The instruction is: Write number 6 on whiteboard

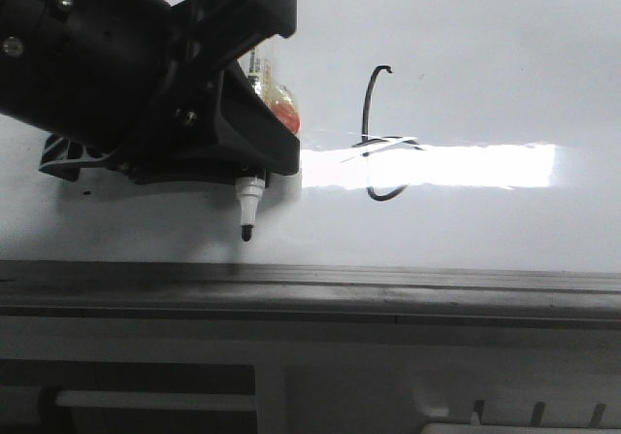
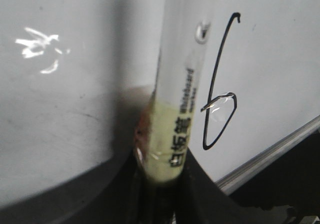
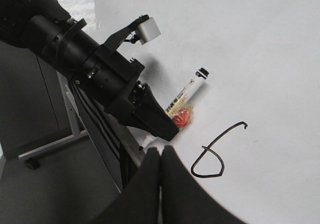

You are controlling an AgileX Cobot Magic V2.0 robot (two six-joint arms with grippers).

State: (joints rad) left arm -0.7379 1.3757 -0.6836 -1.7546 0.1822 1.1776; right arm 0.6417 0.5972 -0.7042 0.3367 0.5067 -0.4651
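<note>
The left tool [image 1: 247, 177] is clamping a marker [image 2: 182, 98], with the black nib pointing down in the front view and standing clear of the whiteboard [image 1: 485, 55], near its lower grey rail [image 1: 310, 283]. The 6 [image 1: 380, 135] is lying to the right of the nib in that view, well apart from it, drawn as a tall curved stroke with a small hook at the top and a loop at the bottom; a bright glare band is crossing the loop and washing out part of the line. The marker's long axis is running roughly parallel to the tall stroke of the figure, so any return to the line would call for a sideways shift toward the right arm's side. The left arm is the nearer one. The right tool [image 3: 161, 156] is showing its fingers pressed together with nothing between them, hanging off the board's edge. The figure appears complete, so the task is judged to be done or nearly so. The left wrist view is showing what the front view hides: the closed loop of the figure free of most glare, and the marker barrel's printed label. The right wrist view is giving the wider picture, with the left arm, the marker and the figure all on the board at once.
</note>
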